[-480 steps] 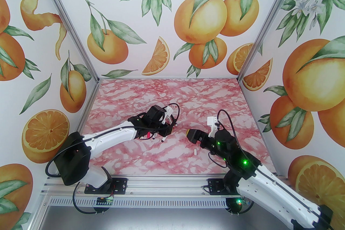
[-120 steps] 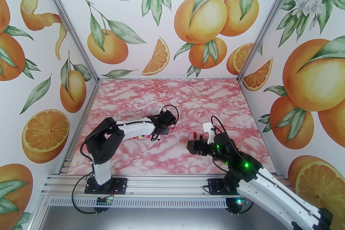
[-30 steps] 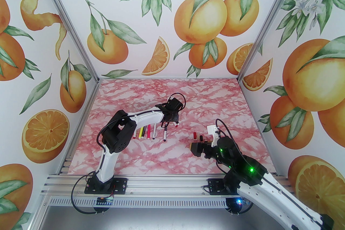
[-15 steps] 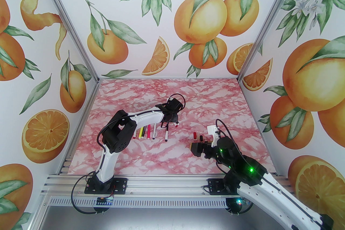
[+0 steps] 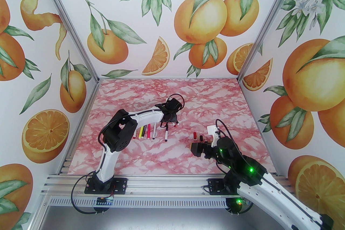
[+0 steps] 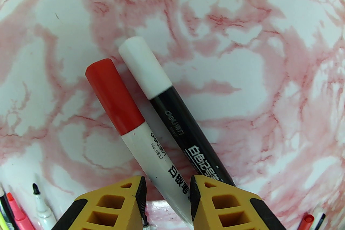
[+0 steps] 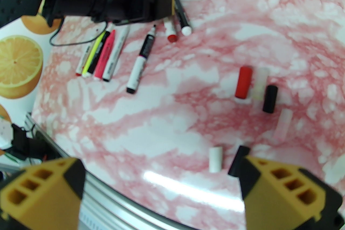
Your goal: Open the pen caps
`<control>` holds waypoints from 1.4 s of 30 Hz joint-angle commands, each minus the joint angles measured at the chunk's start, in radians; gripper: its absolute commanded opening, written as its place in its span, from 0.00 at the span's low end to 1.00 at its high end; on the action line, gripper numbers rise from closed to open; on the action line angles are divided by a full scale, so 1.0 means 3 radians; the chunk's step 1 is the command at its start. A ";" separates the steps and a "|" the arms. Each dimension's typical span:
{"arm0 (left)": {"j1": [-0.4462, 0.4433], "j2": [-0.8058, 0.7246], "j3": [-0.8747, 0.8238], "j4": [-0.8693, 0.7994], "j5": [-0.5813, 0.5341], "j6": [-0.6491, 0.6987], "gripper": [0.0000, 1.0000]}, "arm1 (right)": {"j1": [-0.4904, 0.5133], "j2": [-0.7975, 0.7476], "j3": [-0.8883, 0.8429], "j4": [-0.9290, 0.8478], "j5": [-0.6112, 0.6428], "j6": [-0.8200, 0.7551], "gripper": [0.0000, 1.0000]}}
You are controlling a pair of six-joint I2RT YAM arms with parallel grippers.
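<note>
The pink-marbled worktop carries everything. The left arm reaches to its middle, where the left gripper straddles a white marker, its jaws drawn narrow; whether they actually pinch it I cannot tell. The right gripper hangs spread wide over the near right part. A row of uncapped markers lies left of centre, and a lone marker lies near them. A black marker lies just beside the white one. As for the pen caps, a red cap and a white cap sit on these two markers, and six loose caps lie right of centre, toward the near edge.
</note>
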 commanded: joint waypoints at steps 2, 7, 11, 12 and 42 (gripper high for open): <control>0.0048 0.0063 0.0102 -0.0027 -0.0019 0.0049 0.33 | 0.0019 -0.0035 -0.0027 -0.0001 0.0078 0.0032 1.00; 0.0090 0.0058 0.0071 -0.0007 -0.0004 0.0040 0.32 | 0.0019 -0.0034 -0.0020 -0.0019 0.0077 0.0027 1.00; 0.0122 0.0061 0.0063 -0.0007 -0.0012 0.0010 0.32 | 0.0021 -0.0041 -0.0024 -0.0014 0.0078 0.0030 1.00; 0.0138 0.0063 0.0061 -0.0007 -0.0005 -0.0003 0.32 | 0.0019 -0.0043 -0.0029 -0.0004 0.0076 0.0033 1.00; 0.0345 0.0147 0.0010 -0.0218 0.0078 0.0194 0.24 | 0.0019 0.0011 -0.0076 0.0156 0.0017 0.0100 1.00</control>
